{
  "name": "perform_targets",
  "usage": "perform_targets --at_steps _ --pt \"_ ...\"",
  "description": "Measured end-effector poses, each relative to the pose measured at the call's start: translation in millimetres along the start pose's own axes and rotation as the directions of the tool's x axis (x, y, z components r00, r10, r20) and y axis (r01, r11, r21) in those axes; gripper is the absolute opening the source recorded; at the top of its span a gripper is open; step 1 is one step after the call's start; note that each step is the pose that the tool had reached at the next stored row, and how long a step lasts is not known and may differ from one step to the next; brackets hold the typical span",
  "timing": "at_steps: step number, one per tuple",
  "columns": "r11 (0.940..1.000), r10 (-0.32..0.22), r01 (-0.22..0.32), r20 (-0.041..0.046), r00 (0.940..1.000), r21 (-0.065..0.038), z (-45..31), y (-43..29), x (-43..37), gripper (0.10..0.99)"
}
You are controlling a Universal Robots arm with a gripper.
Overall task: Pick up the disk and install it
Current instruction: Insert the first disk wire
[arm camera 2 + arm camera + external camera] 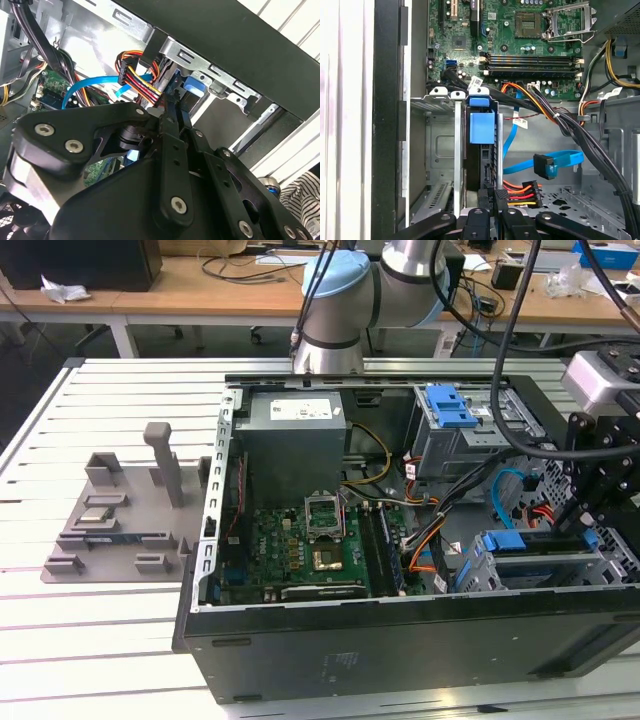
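Note:
The disk (481, 127) stands on edge in a slot of the metal drive cage (440, 150), its blue plastic rail facing out of the slot. In the exterior view the disk (535, 543) sits in the cage at the computer case's front corner, on the exterior view's right. My gripper (583, 525) reaches down onto one end of it. In both wrist views the black fingers (487, 195) stand close together on the disk's narrow edge, and the gripper (176, 107) points at the blue rail (192, 92).
A blue flat cable (555, 162) and an orange-red power plug (520, 190) hang loose beside the cage. The motherboard (300, 540), a grey box with a white sticker (295, 430) and a blue-latched bay (450, 405) share the case. A grey fixture (120, 520) lies on the table.

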State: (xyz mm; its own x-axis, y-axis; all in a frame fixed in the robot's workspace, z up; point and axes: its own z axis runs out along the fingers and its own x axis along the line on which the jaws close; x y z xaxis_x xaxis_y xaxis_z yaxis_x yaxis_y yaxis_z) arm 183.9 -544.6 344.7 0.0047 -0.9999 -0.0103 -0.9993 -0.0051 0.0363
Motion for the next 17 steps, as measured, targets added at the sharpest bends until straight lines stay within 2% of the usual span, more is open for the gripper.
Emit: perform_targets --at_steps 7,10,14,17 --pt "1.0000 0.000 0.000 0.0008 1.0000 0.000 0.2 -0.4 0.0 0.165" --pt "1.0000 0.000 0.000 0.0011 1.0000 0.000 -4.7 -0.2 -0.1 0.165" --pt "0.9997 0.026 -0.026 0.0014 0.9997 0.000 -3.8 -0.3 0.0 0.165" --pt "0.9997 0.026 -0.026 0.0017 0.9997 0.000 -2.9 -0.3 0.0 0.165"
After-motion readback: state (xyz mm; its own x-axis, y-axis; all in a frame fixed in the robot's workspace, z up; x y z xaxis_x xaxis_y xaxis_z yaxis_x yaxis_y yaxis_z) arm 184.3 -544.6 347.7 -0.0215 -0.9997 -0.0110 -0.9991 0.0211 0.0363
